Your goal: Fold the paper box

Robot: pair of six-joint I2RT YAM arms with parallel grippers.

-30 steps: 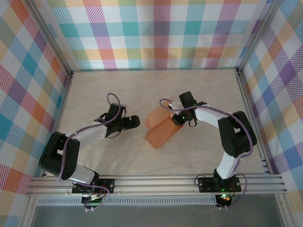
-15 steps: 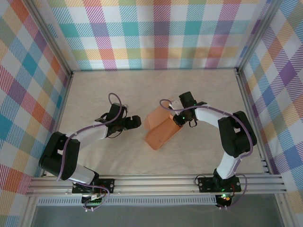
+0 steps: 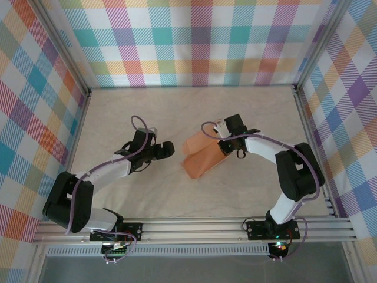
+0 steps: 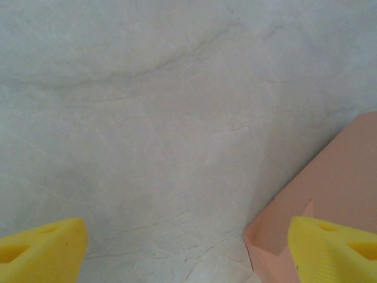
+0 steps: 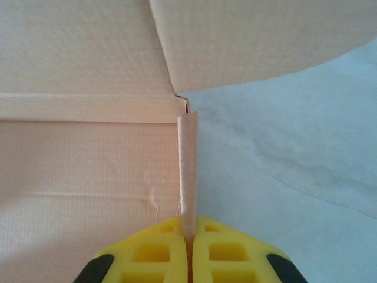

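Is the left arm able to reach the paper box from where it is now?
Probably yes. The left gripper stands open close beside the paper box, with just bare table between them. The right gripper pinches a flap on the box's other side, out of the way.

The box (image 5: 88,171) was thin salmon card, matt, with a fine woven-looking grain. The table (image 4: 177,118) was smooth, pale and marble-veined. The fingers (image 5: 147,256) were matt yellow plastic. The rails (image 3: 194,227) were dull grooved metal. The walls (image 3: 194,41) looked like matt checked cloth.
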